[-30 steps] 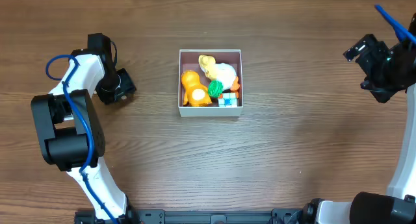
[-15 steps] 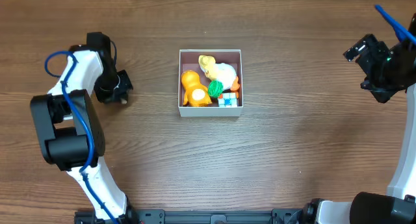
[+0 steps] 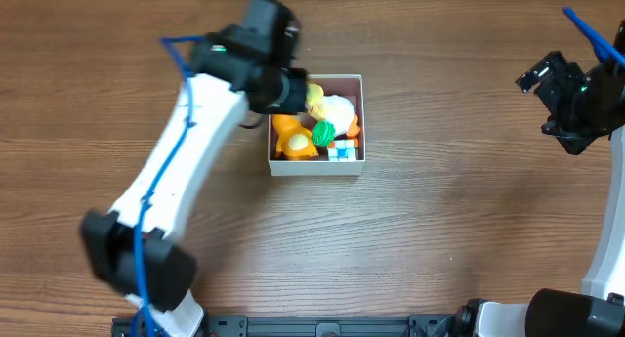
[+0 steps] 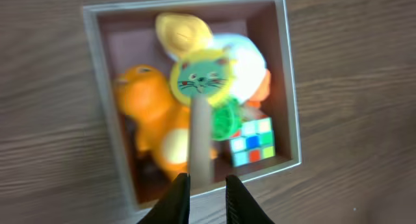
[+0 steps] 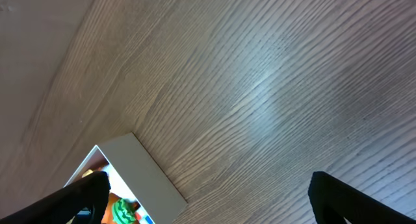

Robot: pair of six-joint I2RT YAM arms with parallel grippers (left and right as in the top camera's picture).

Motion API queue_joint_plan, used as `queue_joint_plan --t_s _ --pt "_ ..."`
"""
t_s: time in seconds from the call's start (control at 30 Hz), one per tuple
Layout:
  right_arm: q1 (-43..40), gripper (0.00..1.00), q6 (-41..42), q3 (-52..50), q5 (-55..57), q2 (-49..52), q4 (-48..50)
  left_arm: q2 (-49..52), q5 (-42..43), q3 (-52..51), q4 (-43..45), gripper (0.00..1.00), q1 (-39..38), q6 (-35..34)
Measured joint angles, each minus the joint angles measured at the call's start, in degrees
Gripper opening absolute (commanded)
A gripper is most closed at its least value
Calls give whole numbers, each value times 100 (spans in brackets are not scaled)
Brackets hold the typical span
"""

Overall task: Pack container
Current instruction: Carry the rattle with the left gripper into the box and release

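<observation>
The container [image 3: 314,166] is a shallow square box with white walls and a pink-brown inside, at the table's middle. It holds an orange toy [image 3: 291,140], a white and yellow duck [image 3: 334,109], a green ball [image 3: 323,133] and a colour cube [image 3: 342,150]. My left gripper [image 3: 291,88] hangs over the box's left part. In the left wrist view it [image 4: 207,180] is shut on a wooden stick [image 4: 201,146] topped by a yellow and green cat-face disc [image 4: 200,78], held above the toys in the container [image 4: 97,87]. My right gripper [image 3: 549,101] is open and empty at the far right.
The wooden table [image 3: 459,210] surrounds the box. The left arm [image 3: 176,181] stretches diagonally from the front left to the box. In the right wrist view the open right gripper [image 5: 208,191] faces bare table, with a corner of the container [image 5: 146,175] at the lower left.
My left arm has swung from the table's left side to over the box, with the cat-face stick in its jaws. The right arm has not moved.
</observation>
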Motion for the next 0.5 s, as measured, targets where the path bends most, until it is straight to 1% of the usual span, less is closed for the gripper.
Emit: queue_joint_plan --t_s 0.1,0.2,0.27,0.33,0.37,0.4,0.43,0.47,0.5 --pt "0 100 0 0 0 0 2 673 -122 0 490 13 -396 -568" --pt "0 100 -2 0 2 0 0 1307 -162 -20 761 13 -529 -1104" --pt "0 100 -2 0 0 0 -2 1456 -197 -26 798 15 -522 -1327" --pt "0 100 0 0 0 0 -4 1451 -201 -26 780 20 -511 -1429" --pt "0 100 0 0 2 0 0 1443 -203 -24 723 23 -507 -1440" --pt "0 100 -2 0 0 0 0 1423 -201 -24 553 30 -494 -1436" --pt "0 100 0 0 2 0 0 1333 -203 -24 339 39 -461 -1370" --pt "0 100 -4 0 -2 0 0 1182 -225 15 101 50 -422 -1266" --pt "0 100 0 0 0 0 0 979 -273 98 -144 55 -367 -1187"
